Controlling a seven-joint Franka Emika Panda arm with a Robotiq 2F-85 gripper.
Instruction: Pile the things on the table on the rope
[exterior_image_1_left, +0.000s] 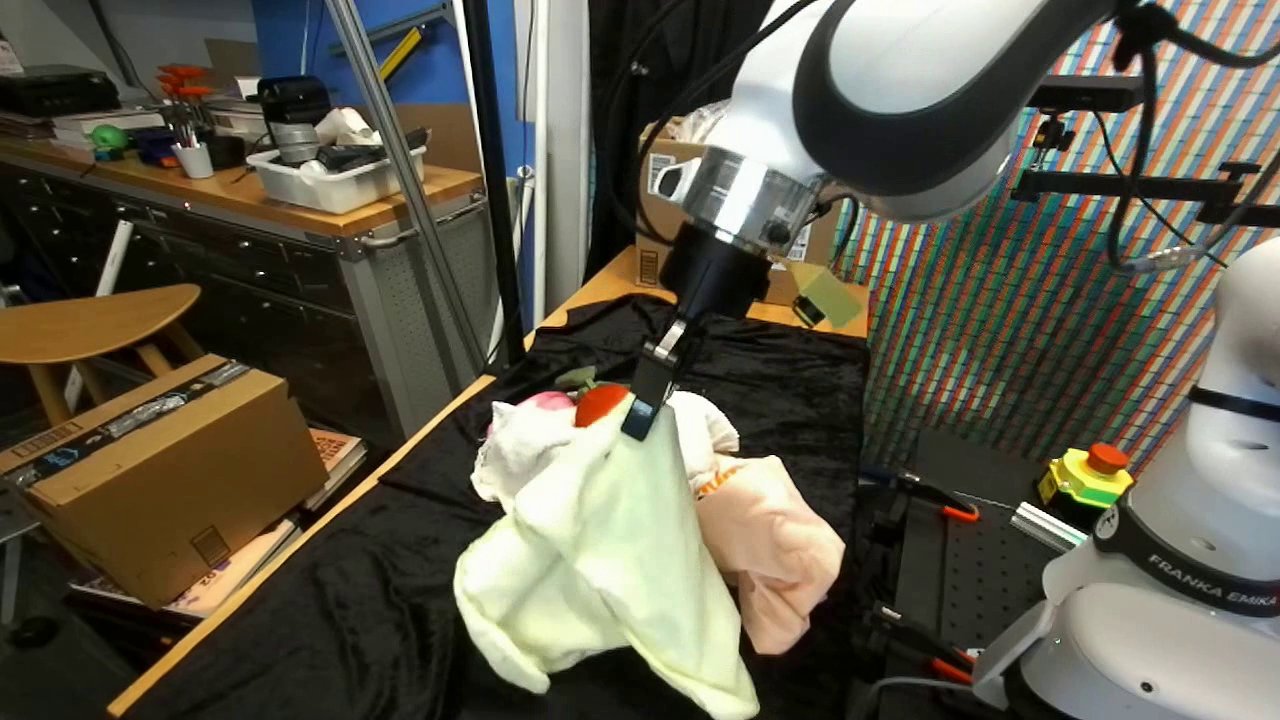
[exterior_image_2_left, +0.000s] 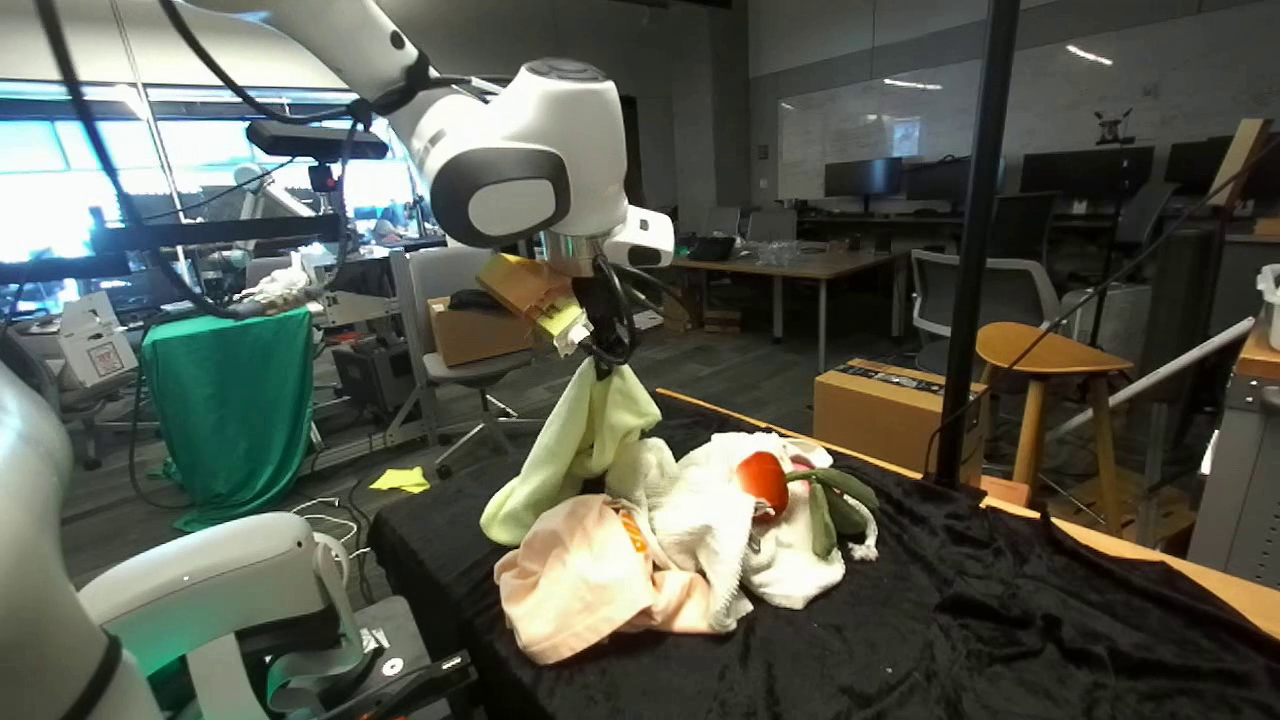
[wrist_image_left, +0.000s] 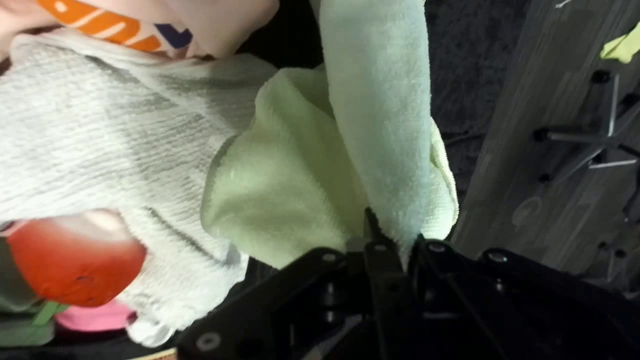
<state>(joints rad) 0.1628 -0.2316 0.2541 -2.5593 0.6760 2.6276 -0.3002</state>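
My arm (exterior_image_1_left: 890, 100) hangs over the pale yellow-green cloth (exterior_image_1_left: 630, 540), wrist (exterior_image_1_left: 748, 195) above it; my gripper (exterior_image_1_left: 641, 415) points down, fingers (exterior_image_1_left: 653, 384) pinched together on the cloth's upper part.

Table (exterior_image_2_left: 1010, 635): top mostly under rumpled black velvet (exterior_image_1_left: 340, 600), bare wood edge (exterior_image_2_left: 1240, 593) showing down one long side. Cardboard box (exterior_image_1_left: 822, 240) standing on uncovered wood at one end. Straight on the velvet, I see a crumpled peach garment (exterior_image_2_left: 580, 575), orange print on it, and white ribbed cloth (exterior_image_2_left: 700, 510) bunched up touching it. Bit of white cord (exterior_image_2_left: 864, 550) sticks out past the white cloth, on the black; can't tell how far under it runs.
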